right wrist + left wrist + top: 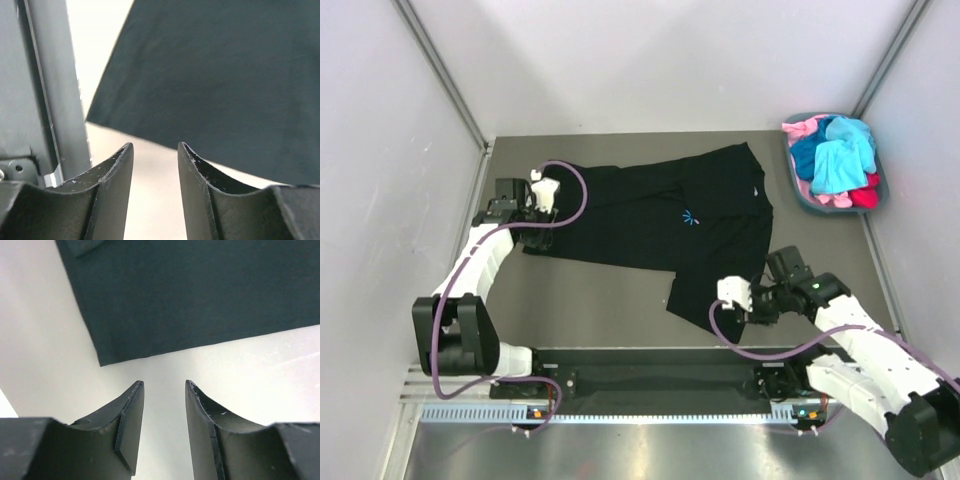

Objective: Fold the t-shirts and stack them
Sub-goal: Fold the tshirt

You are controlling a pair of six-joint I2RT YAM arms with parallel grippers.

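Observation:
A large black t-shirt (650, 215) with a small light-blue starburst logo (690, 217) lies spread flat across the table. My left gripper (532, 228) hovers at its left edge, open and empty. In the left wrist view a corner of the black t-shirt (200, 290) lies just ahead of the left gripper (165, 385), with bare table beneath. My right gripper (728, 303) is by the shirt's near right edge, also open and empty. The right wrist view shows the black t-shirt (225, 75) beyond the right gripper (155, 146).
A grey-blue basket (798, 190) stands at the back right, holding turquoise (840, 160), blue (810, 155), pink (805, 128) and red (865, 195) shirts. The arms' mounting rail (650, 380) runs along the near edge. Walls close in the left, back and right.

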